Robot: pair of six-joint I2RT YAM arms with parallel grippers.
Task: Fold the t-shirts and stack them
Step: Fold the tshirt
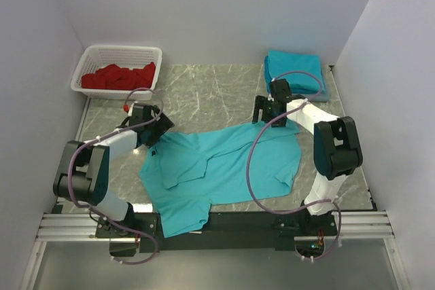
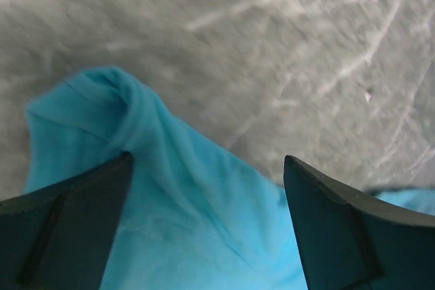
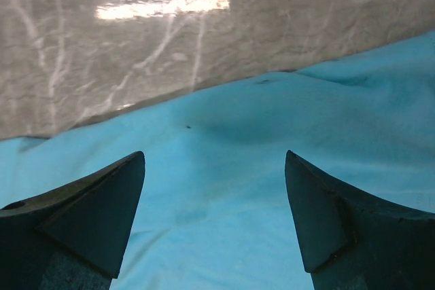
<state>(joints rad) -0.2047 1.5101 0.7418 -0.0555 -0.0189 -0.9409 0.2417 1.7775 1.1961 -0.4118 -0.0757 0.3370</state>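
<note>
One turquoise t-shirt (image 1: 224, 164) lies spread across the middle of the table, its lower left part hanging over the near edge. A folded turquoise t-shirt stack (image 1: 293, 73) sits at the back right. My left gripper (image 1: 156, 134) hovers open over the shirt's far left corner; in the left wrist view the gripper (image 2: 208, 157) straddles a rumpled ridge of fabric (image 2: 122, 106) without pinching it. My right gripper (image 1: 265, 115) stands open over the shirt's far right edge. In the right wrist view the gripper (image 3: 215, 154) has flat cloth (image 3: 224, 188) below it and nothing between its fingers.
A white basket (image 1: 153, 52) holding red cloth (image 1: 119, 76) stands at the back left. Grey marble table surface (image 1: 204, 93) shows between basket and stack. Walls close in on both sides. Purple cables loop off both arms.
</note>
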